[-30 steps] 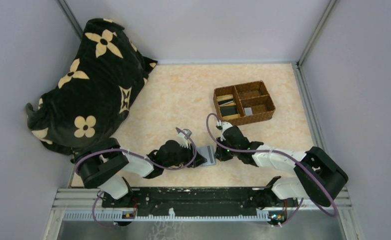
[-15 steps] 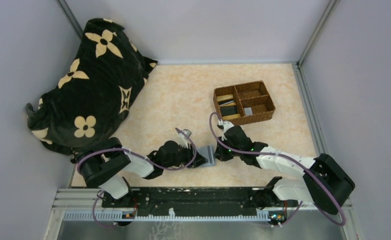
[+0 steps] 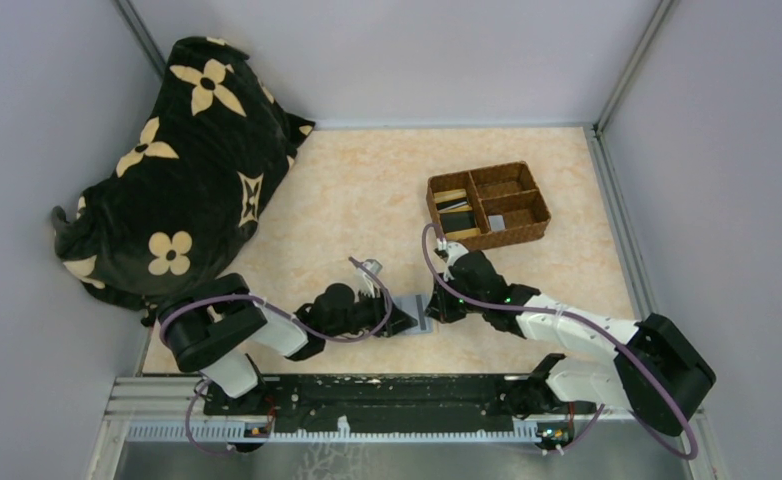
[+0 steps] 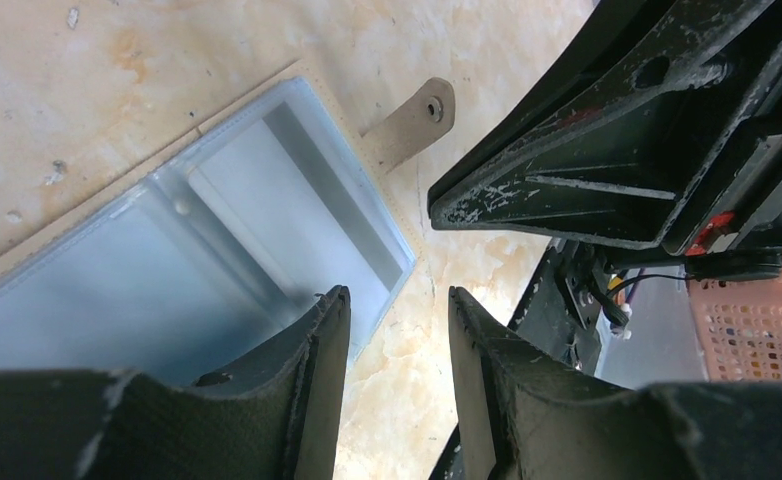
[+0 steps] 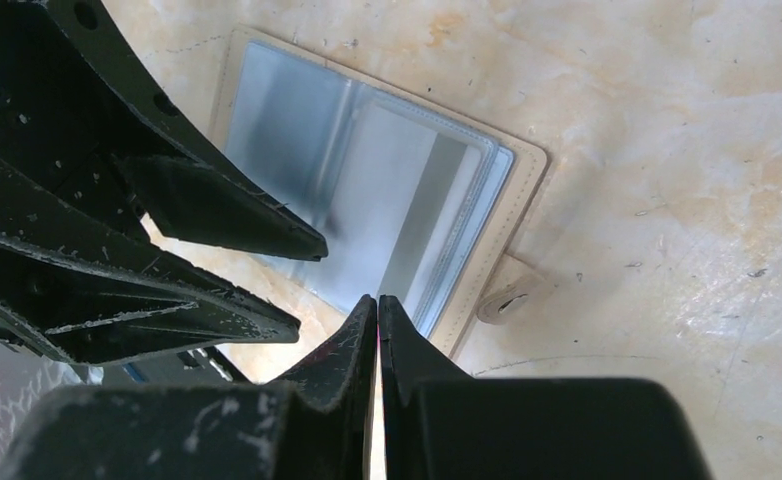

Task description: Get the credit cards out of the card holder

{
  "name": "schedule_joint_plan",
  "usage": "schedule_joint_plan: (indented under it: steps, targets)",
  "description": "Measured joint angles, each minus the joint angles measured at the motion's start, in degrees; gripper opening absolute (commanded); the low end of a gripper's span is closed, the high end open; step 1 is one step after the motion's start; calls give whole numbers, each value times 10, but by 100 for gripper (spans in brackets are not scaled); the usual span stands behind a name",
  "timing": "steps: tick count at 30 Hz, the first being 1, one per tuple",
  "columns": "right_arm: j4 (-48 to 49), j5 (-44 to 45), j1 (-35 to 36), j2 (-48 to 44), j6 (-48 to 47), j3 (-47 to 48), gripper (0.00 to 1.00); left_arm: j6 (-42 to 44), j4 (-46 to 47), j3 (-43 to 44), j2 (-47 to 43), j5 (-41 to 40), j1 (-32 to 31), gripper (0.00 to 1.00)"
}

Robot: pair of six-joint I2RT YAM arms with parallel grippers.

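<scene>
Less of the card holder [image 3: 415, 316] shows (the right arm [image 3: 577, 328] swung its elbow outward).

A lab test cell — plain grey walls [image 3: 467, 50] box in a marble-patterned tabletop [image 3: 367, 190] on an aluminium rail [image 3: 397, 405].

marbled table [image 3: 367, 190] carries card holder [image 3: 414, 313], woven tray [image 3: 502, 237], flowered bundle [image 3: 182, 160].

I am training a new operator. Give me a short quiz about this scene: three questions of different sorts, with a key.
1. True or false: the card holder lies open on the table.
2. Whose jaws are shut? A the left gripper; B the right gripper; C neither.
3. What colour is the card holder's inner face?
Key: 1 true; 2 B, the left gripper is open; 3 pale blue-grey.
</scene>
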Motion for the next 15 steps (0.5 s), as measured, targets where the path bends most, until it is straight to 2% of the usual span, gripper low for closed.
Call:
schedule_joint_plan:
  steps: [3,5,11,15]
  targets:
    - [1,8,0,6,4,0,29,-2,2,-6,0,1,0,47]
    - [0,15,0,19,7,0,36,-2,1,-9,-2,1,0,47]
    - [11,23,0,55,12,-1,38,-2,-8,-27,-30,-1,0,48]
    - [24,21,0,66,15,-1,35,-2,-12,-40,-39,-5,0,48]
